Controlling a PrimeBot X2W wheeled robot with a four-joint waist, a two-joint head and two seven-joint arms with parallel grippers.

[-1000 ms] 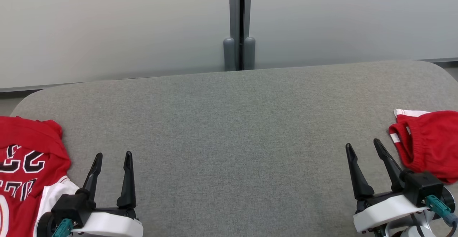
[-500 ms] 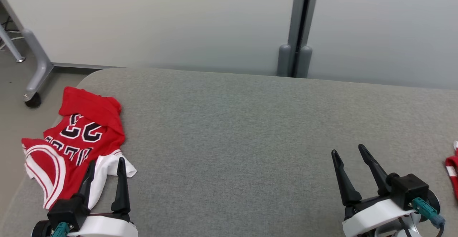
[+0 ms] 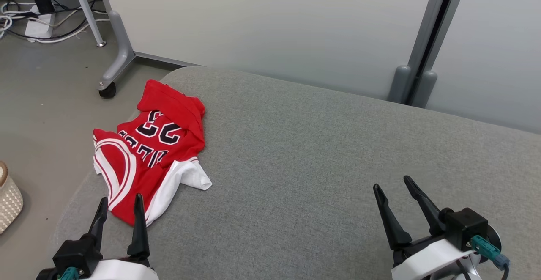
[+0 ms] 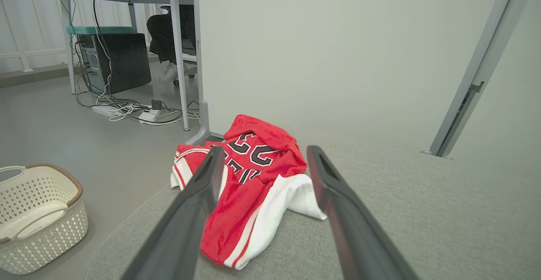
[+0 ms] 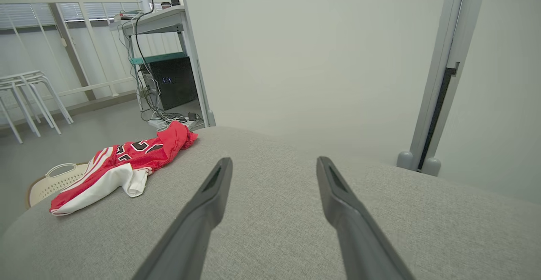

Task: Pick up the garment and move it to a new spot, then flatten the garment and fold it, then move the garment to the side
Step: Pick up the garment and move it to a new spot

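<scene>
A crumpled red jersey, the garment [image 3: 152, 153], with black-and-white numbers and white trim lies at the left end of the grey padded table [image 3: 321, 161]. One edge of it hangs over the table's left side. My left gripper [image 3: 120, 202] is open just in front of the garment's near hem, touching nothing. From the left wrist the garment [image 4: 249, 174] sits right between and beyond the open fingers. My right gripper [image 3: 392, 185] stands open over bare table at the lower right, far from the garment [image 5: 127, 163].
A white woven basket [image 4: 34, 212] stands on the floor left of the table. A desk leg on a caster [image 3: 110, 60], cables and a power strip [image 3: 38, 17] lie on the floor behind. A pale partition wall with a grey post [image 3: 418, 60] runs along the table's far edge.
The head camera has swung to the left, so the jersey has come fully into view and the red shorts at the right have left it. Both grippers stay open.
</scene>
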